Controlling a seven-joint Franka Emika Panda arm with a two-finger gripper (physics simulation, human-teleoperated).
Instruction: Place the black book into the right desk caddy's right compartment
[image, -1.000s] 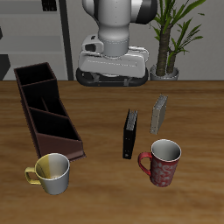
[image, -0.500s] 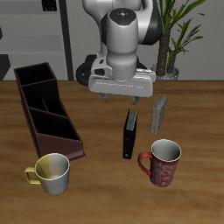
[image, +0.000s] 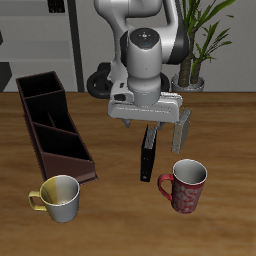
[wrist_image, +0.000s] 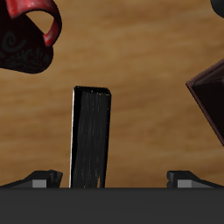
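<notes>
Black book stands beside red mug, under seemingly open hand.

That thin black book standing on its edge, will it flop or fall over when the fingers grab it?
The black book looks like a stiff hardcover, so it probably won't flop. Standing upright on a narrow edge, it would likely tip if nudged sideways. Its plain smooth cover may be a little slippery.

Black book: plain black. Right desk caddy: dark reddish-brown. Mug beside the book: red with pale grey patterning. Second mug: white-grey with a yellow handle. Table: brown wood grain. Small book: grey.
</notes>
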